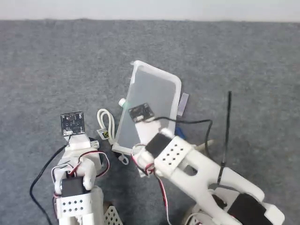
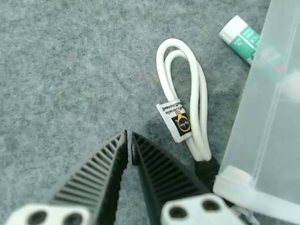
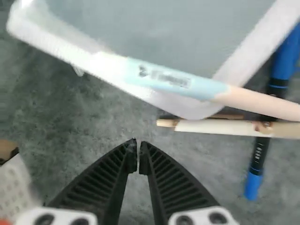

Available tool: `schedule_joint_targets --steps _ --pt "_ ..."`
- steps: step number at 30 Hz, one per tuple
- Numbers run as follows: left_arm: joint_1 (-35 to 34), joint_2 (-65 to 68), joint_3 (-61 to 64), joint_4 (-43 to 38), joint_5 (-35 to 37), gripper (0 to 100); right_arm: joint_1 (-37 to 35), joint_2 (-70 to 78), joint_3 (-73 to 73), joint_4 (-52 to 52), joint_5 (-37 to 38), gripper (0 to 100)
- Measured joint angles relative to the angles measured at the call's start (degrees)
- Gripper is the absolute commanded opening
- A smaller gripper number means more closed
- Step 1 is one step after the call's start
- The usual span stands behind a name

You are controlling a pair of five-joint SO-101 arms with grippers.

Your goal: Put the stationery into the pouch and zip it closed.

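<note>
Packing seems barely begun: cord [image 2: 199, 117], glue stick [image 2: 239, 36] and blue pen [image 3: 260, 154] are lying just outside the unzipped pouch [image 1: 154, 89]; left hand [image 2: 129, 136] and right hand [image 3: 138, 143] are hovering clenched, empty.

Both your arms are white plastic with black motors. The left arm [image 1: 77, 199] and right arm [image 1: 206, 173] carry grids of small holes, and red and black wires loop at their joints. Your left gripper [image 2: 129, 138] and right gripper [image 3: 138, 145] have black ribbed fingers on white bases.
</note>
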Motion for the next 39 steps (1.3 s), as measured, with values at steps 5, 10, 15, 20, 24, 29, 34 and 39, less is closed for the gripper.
schedule_joint_targets --steps 5,10,15,20,24,29,34,39 --pt "0.0 0.0 0.0 0.0 0.0 1 -0.7 0.0 6.0 -8.8 -0.3 0.6" --pt "0.0 0.0 0.0 0.0 0.0 1 -0.7 0.0 10.2 -15.3 -0.3 0.6" --pt "0.0 0.0 0.0 0.0 0.0 1 1.7 0.0 12.5 -19.9 -0.3 0.6" --pt "0.0 0.0 0.0 0.0 0.0 1 7.5 0.0 12.8 -22.5 2.1 0.6" --pt "0.0 0.0 0.0 0.0 0.0 1 12.7 0.0 12.8 -24.4 4.1 0.6" --pt "0.0 0.0 0.0 0.0 0.0 1 18.7 0.0 12.8 -27.4 7.4 0.6" --pt "0.0 0.0 0.0 0.0 0.0 1 22.3 0.0 12.8 -31.0 10.7 0.6" --pt "0.0 0.0 0.0 0.0 0.0 1 26.2 0.2 12.8 -36.0 13.1 0.6"
